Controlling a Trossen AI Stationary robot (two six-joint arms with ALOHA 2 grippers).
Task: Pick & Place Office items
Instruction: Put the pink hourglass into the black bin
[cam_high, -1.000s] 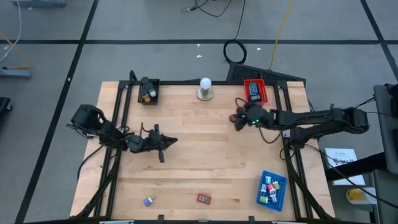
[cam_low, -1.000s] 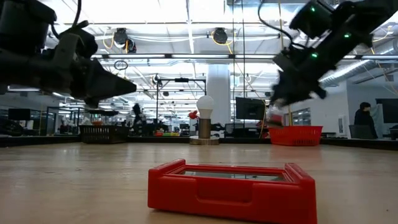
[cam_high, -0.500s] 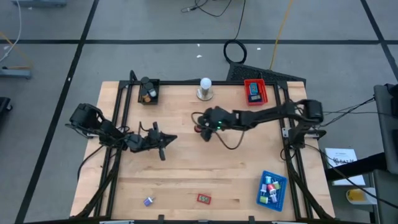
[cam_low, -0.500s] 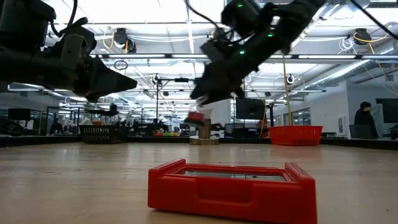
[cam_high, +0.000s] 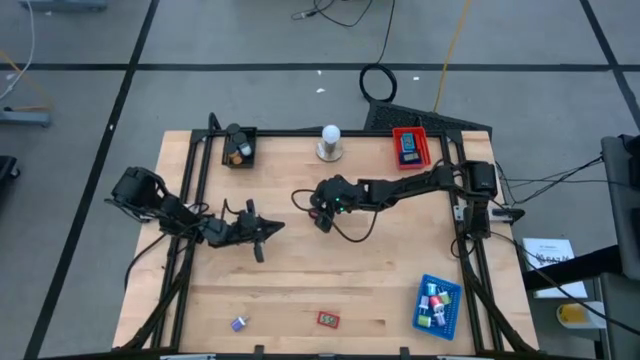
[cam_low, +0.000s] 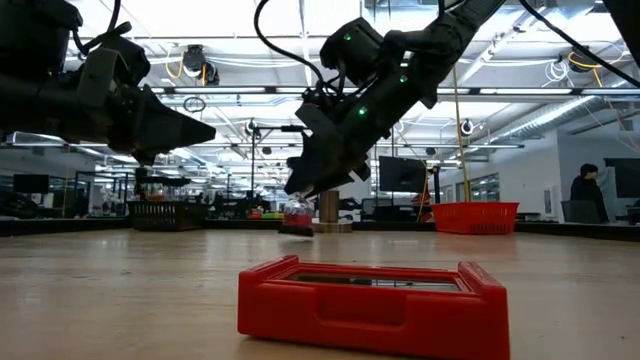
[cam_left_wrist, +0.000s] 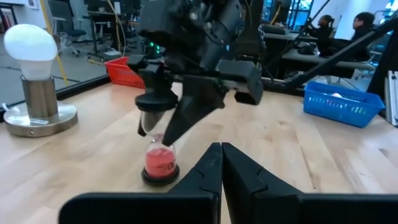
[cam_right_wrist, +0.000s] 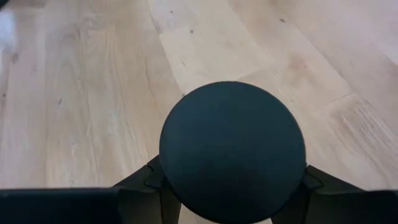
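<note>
— Where did the right gripper (cam_left_wrist: 163, 121) stand, and what did it have?

— It hung over the middle of the wooden table (cam_high: 400, 260), fingers partly closed around the black top cap of a small hourglass (cam_left_wrist: 159, 155). The thing stood upright, long axis vertical, directly beneath the fingers, its black base on or just above the boards; which of the two could not be told.

— What was it made of?

— Clear glass bulbs, red sand in the lower one, round black caps. In the right wrist view the top cap (cam_right_wrist: 231, 149) filled the space between the dark fingers.

— And the left gripper (cam_high: 268, 228)?

— Shut and empty, hovering near the table's left side, pointing at the hourglass. The right arm was plainly nearer, being on it.

— The trays?

— The red tray (cam_high: 410, 146) lay at the far right corner, the blue tray (cam_high: 438, 305) near right, the black tray (cam_high: 239, 146) far left.
</note>
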